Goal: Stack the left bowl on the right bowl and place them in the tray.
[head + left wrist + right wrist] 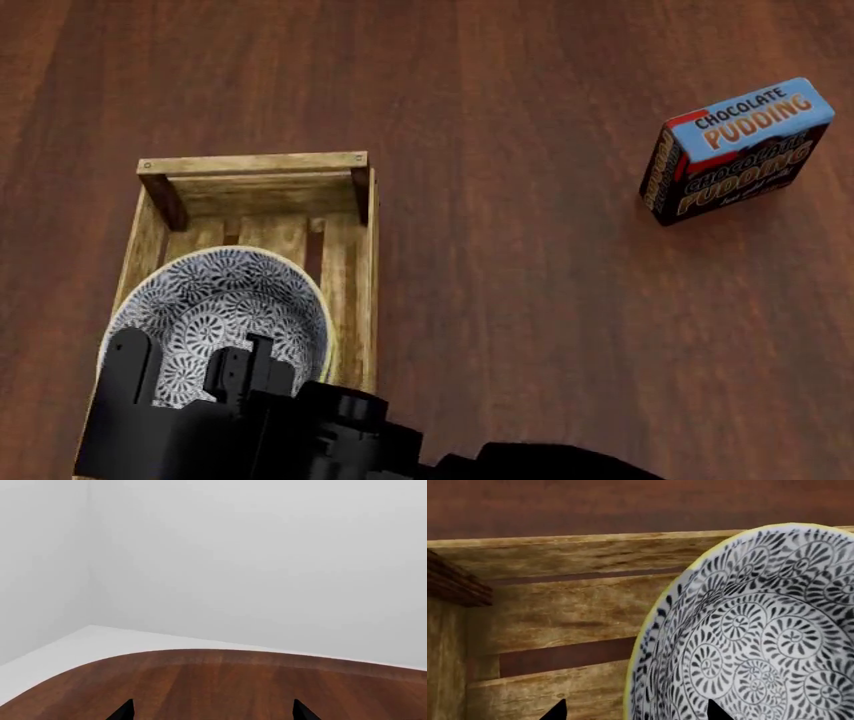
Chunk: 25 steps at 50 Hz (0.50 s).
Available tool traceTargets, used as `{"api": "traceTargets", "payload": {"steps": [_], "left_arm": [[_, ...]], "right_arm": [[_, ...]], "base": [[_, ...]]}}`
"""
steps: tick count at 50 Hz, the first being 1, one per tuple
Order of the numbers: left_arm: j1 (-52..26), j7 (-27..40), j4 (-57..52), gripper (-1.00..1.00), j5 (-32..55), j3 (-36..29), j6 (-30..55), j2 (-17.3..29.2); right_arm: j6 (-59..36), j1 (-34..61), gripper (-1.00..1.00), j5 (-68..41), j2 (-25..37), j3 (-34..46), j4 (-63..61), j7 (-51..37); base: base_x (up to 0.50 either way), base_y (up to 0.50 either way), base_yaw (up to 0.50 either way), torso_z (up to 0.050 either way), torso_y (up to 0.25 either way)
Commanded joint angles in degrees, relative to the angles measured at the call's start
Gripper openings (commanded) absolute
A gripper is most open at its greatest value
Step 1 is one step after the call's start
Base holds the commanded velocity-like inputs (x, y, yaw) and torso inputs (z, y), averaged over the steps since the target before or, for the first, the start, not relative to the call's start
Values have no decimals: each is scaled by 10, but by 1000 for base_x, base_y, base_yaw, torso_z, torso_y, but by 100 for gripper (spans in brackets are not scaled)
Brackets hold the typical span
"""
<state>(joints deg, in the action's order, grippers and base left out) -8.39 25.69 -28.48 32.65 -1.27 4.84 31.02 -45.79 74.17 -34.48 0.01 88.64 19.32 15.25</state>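
Note:
A white bowl [227,290] with a dark spiral pattern and a yellow rim sits inside the pale wooden tray [254,163] at the lower left of the head view. Only one bowl shows; whether another lies under it I cannot tell. My right gripper [187,365] hovers over the bowl's near side. In the right wrist view the right gripper [635,711] is open, its tips straddling the rim of the bowl [760,645], beside a side board of the tray [560,555]. My left gripper [212,711] is open over bare table, holding nothing.
A blue-and-black chocolate pudding box [734,150] stands at the far right of the brown wooden table [534,300]. The left wrist view shows the table's curved edge [220,652], pale floor and white walls beyond it.

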Motion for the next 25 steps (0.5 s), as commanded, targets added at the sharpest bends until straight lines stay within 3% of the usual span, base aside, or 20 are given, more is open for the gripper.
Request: {"api": "traceTargets", "payload": {"steps": [1,25], "left_arm": [[1,2,-3,100,2,2,0,1],[0,1,0,100,2,-1,-1,1]], "right_arm": [[-19,-4,100,-8,0,0,-30,-7],[-65,23,100,-44,0,-2,-88,-51]], "base": [[0,0,0,0,0],[0,0,0,0,0]]}}
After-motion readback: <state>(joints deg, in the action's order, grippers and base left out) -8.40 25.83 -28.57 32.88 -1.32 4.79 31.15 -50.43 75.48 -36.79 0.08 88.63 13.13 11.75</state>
